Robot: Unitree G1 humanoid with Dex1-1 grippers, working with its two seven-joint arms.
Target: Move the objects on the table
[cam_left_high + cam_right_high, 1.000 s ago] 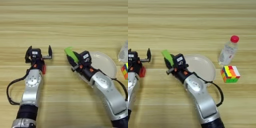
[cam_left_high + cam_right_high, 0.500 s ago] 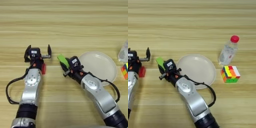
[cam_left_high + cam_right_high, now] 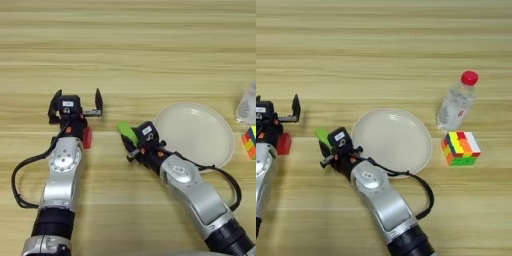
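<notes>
Fingers of the right gripper [image 3: 129, 142] are closed on the small flat bright-green rectangular block [image 3: 127, 133], which tilts up and to the far left out of them, just left of the round white plate [image 3: 196, 134]; whether its low end touches the light wooden surface [image 3: 150, 60] cannot be told. Fingers of the left gripper [image 3: 76, 103] stand spread apart with nothing between them, pointing to the far side. A small red block [image 3: 87, 137] lies on the surface just near of those fingers, right against the right side of the left arm's wrist. In the plate lies nothing. To the right of the plate, near its right rim, sits the multicoloured Rubik's-type cube [image 3: 460, 148], showing yellow, green, red and orange faces. Just on its far side stands an upright clear plastic bottle with a red cap [image 3: 457, 102], close to the plate's far right rim. Green and red blocks are near one another, with the left arm beside the red one.
</notes>
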